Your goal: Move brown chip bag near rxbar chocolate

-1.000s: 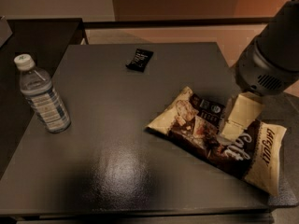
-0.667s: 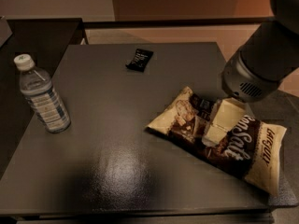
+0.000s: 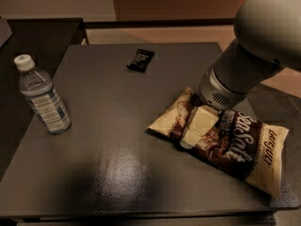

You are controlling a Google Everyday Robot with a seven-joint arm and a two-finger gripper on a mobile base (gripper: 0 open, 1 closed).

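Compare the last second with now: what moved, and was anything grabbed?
The claw slid left across the chip bag, from over its middle to near its left end, and now sits low over it. Whether it has taken hold cannot be told. The chip bag, the chocolate bar and the water bottle lie where they were.

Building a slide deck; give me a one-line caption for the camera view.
Gripper on the brown chip bag, rxbar chocolate toward the far edge of the table, water bottle at left.
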